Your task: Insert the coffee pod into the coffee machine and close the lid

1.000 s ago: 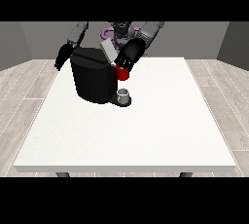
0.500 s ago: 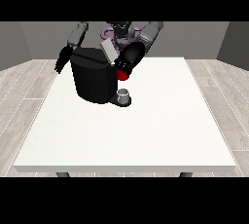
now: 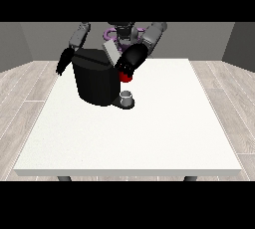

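Front view: a large white desk [image 3: 149, 133] fills most of the scene, standing on a pale wood-plank floor [image 3: 25, 98] with grey walls behind. Near the desk's far left part sits the black coffee machine [image 3: 95, 81], a bulky dark block with a grey lid [image 3: 111, 52] tilted up at its top. At the machine's base on the side towards the view's right, a small grey cup-like thing [image 3: 127, 96] rests on a dark tray; whether it is the pod cannot be told. The hand at the view's right [image 3: 127, 63] reaches down beside the machine's upper corner, just under the raised lid, and a red thing at the machine [image 3: 126, 77] shows right below it; how its fingers lie cannot be told. The hand at the view's left [image 3: 63, 65] hangs beside the machine's far side, its dark fingers pointing downward and looking relaxed, holding nothing.
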